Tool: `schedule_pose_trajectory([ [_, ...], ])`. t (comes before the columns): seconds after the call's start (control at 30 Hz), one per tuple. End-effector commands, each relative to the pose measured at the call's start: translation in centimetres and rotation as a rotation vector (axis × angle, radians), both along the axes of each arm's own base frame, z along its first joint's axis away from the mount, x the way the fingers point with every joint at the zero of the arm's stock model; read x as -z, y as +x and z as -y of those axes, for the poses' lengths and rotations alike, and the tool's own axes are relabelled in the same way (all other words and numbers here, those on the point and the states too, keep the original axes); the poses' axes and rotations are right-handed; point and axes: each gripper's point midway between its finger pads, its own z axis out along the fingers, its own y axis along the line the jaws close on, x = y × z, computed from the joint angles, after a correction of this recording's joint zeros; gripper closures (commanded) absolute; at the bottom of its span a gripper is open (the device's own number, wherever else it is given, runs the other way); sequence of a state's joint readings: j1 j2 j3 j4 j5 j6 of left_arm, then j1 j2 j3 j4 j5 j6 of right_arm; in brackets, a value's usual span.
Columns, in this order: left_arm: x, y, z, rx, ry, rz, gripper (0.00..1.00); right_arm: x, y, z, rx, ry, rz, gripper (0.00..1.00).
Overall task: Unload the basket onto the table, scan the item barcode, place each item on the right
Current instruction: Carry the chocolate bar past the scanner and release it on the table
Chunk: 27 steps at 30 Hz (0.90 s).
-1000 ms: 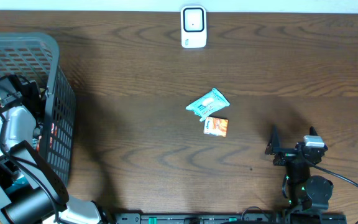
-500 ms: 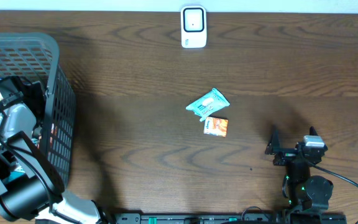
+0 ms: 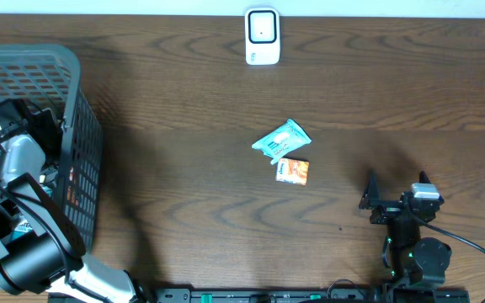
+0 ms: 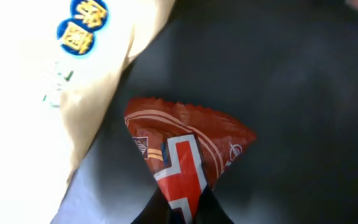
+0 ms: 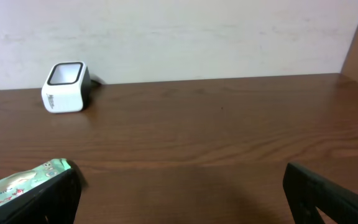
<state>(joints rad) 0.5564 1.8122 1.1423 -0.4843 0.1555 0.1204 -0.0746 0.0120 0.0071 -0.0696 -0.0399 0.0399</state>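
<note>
My left gripper is down inside the grey basket, shut on the lower corner of a red packet with a white and blue stripe. Overhead, only the left arm shows over the basket, and the packet is hidden beneath it. The white barcode scanner stands at the table's far edge, also seen as the scanner in the right wrist view. My right gripper rests open near the front right, nothing between its fingers.
A green packet and a small orange packet lie mid-table, the green packet just beyond my right gripper's left finger. A pale cream bag with blue round marks lies beside the red packet in the basket.
The left gripper has closed on the red packet in the basket, and its arm shifted slightly. The right arm has not moved.
</note>
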Motion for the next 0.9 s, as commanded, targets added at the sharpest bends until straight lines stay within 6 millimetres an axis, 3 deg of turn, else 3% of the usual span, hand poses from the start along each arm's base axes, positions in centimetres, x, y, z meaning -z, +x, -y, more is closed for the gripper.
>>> schedule_pose_trajectory([
  [0.0, -7.4, 2.5, -2.0, -0.081, 0.067, 0.183, 0.93, 0.0, 0.0, 0.2, 0.007, -0.015, 0.001, 0.01],
  [0.13, -16.7, 3.1, -3.0, -0.09, 0.184, 0.381, 0.93, 0.0, 0.0, 0.2, 0.007, -0.015, 0.001, 0.01],
  [0.27, -25.8, 1.6, -3.0, -0.159, 0.273, 0.608, 0.93, 0.0, 0.0, 0.2, 0.007, -0.015, 0.001, 0.01],
  [0.33, -31.4, -0.1, -2.3, -0.216, 0.308, 0.768, 0.93, 0.0, 0.0, 0.2, 0.007, -0.015, 0.001, 0.01],
  [0.43, -36.6, -2.1, -0.7, -0.285, 0.279, 0.95, 0.93, 0.0, 0.0, 0.2, 0.007, -0.015, 0.001, 0.01],
  [0.5, -39.6, -3.1, 1.7, -0.285, 0.182, 1.077, 0.93, 0.0, 0.0, 0.2, 0.007, -0.015, 0.001, 0.01],
  [0.67, -43.0, -4.0, 9.3, -0.132, -0.188, 1.212, 0.93, 0.0, 0.0, 0.2, 0.007, -0.015, 0.001, 0.01],
  [0.77, -43.4, -3.7, 14.5, 0.048, -0.363, 1.193, 0.93, 0.0, 0.0, 0.2, 0.007, -0.015, 0.001, 0.01],
  [0.87, -43.0, -3.1, 18.7, 0.206, -0.422, 1.157, 0.93, 0.0, 0.0, 0.2, 0.007, -0.015, 0.001, 0.01],
])
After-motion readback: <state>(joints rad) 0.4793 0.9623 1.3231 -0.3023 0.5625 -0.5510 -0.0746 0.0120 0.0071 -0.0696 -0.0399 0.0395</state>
